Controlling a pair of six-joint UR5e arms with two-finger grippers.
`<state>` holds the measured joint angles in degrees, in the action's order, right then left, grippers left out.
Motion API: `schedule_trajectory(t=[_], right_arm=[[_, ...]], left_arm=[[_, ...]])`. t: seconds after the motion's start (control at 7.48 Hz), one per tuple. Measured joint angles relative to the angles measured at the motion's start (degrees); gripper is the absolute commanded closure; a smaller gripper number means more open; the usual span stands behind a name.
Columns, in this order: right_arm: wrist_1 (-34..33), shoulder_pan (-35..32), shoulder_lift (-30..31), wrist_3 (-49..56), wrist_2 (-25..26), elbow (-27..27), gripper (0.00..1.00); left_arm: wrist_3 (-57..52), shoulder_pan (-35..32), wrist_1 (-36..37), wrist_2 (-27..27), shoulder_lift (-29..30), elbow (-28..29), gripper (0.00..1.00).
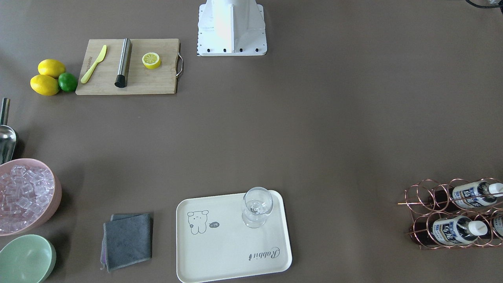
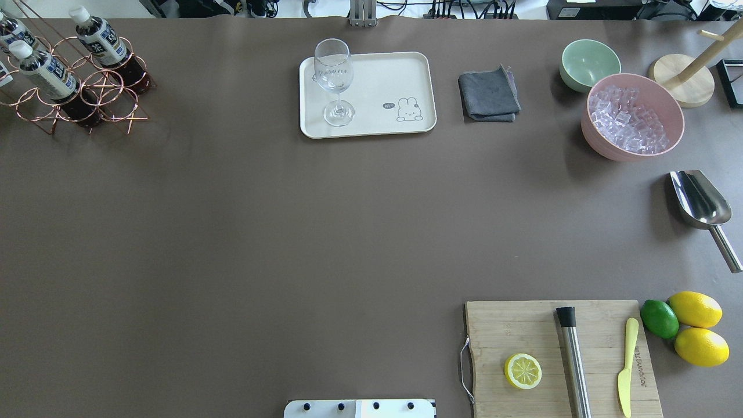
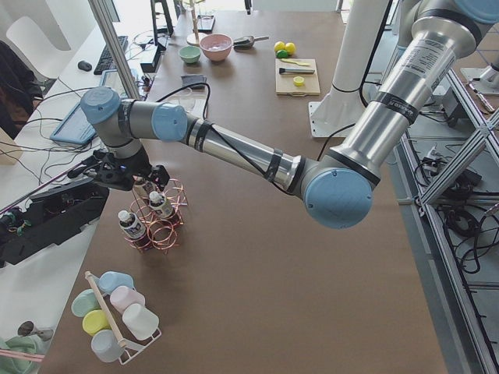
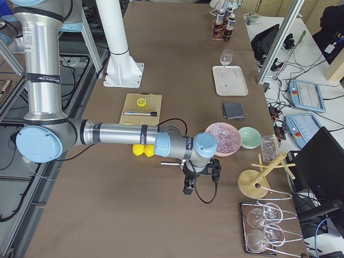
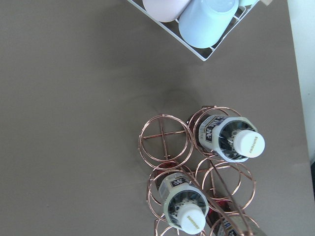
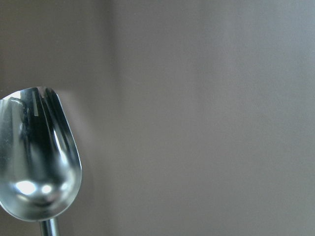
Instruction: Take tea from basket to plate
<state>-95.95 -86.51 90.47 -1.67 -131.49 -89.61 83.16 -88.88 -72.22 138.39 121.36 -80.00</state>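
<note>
Three tea bottles (image 2: 100,42) stand in the basket (image 5: 161,142), well apart from the plate (image 2: 371,81). Left gripper (image 3: 134,183) hangs seemingly just above the basket; right gripper (image 4: 188,189) hangs near the scoop (image 6: 39,167). Grip state: both open.

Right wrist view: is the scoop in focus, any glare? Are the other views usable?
Right wrist view: the metal scoop is sharp and in focus, with bright specular spots low in its bowl. Left wrist view: sharp, and the cap print on the tea bottle is crisp. Front-facing view: the robot base is bright white but its edges and bolt holes still show; the rest is evenly lit.
</note>
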Motion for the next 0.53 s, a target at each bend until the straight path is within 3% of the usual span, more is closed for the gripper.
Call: schedule_trajectory(t=[0.53], right_arm=[[0.0,0.0,0.1,0.0,0.0,0.0,0.0]], left_arm=[[12.2,1.3,-3.4,-4.6,6.7,8.0,0.02]])
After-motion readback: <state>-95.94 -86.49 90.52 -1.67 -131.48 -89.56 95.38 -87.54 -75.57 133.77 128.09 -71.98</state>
